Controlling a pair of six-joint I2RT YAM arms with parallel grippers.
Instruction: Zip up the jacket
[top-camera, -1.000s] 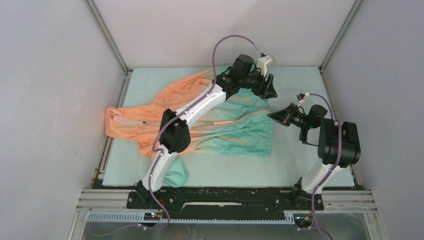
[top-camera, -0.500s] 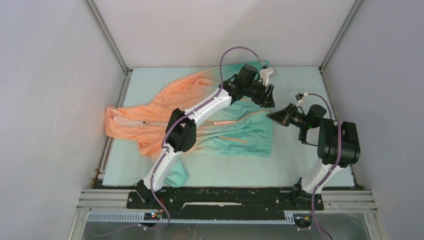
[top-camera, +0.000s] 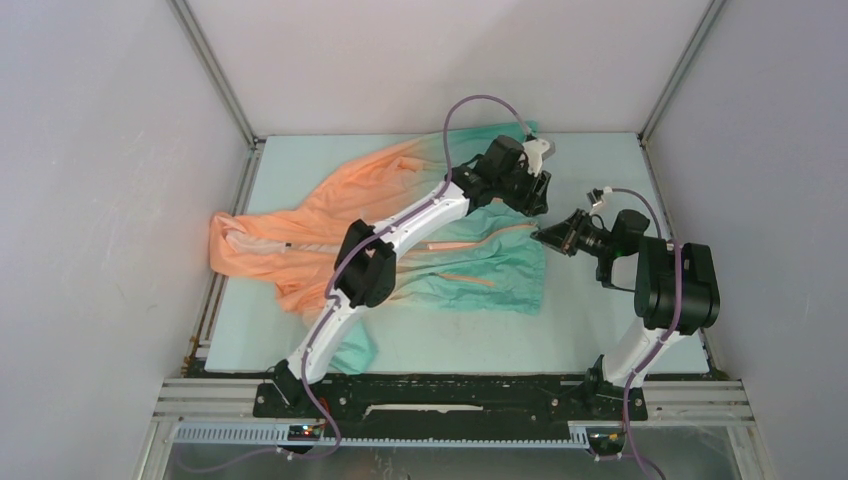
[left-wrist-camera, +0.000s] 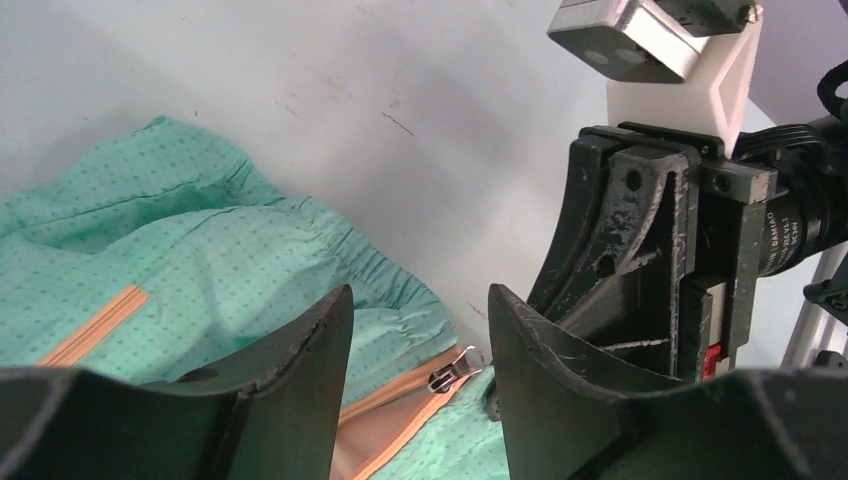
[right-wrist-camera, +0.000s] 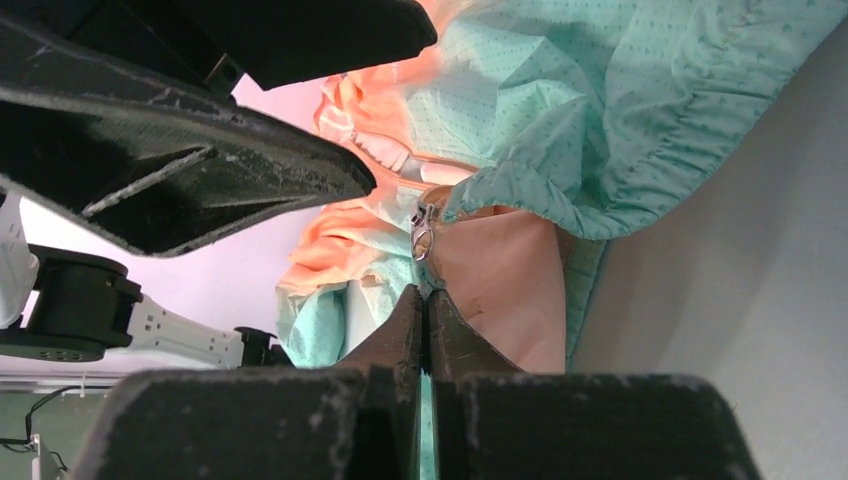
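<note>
Pale grey walls close in a mint-green table top (top-camera: 480, 345), and on it lies the thin hooded jacket (top-camera: 300, 215), spread flat with its peach-orange hood end at the far left and its teal-green hem end toward the right of centre. One teal sleeve trails off toward the near edge. A narrow orange pocket strip (top-camera: 465, 279) shows on the near teal panel.

The white-and-black left arm (top-camera: 400, 225) reaches diagonally from its base across the jacket to the far right corner of the garment. There the left gripper (top-camera: 530, 190) hangs over the hem with its jaws partly open. In its wrist view the two dark fingers (left-wrist-camera: 300, 360) frame the small metal zipper pull (left-wrist-camera: 452, 368), which lies at the bottom of the orange zipper tape, beside the gathered teal hem.

Just to the right, the right gripper (top-camera: 545, 233) points leftward at the same hem corner, well out from the bulky black right arm (top-camera: 670, 285). Its wrist view shows the fingers pressed together with no gap, their tips just below the zipper pull (right-wrist-camera: 422, 232) against the peach lining. Whether any cloth is pinched between them cannot be told.
</note>
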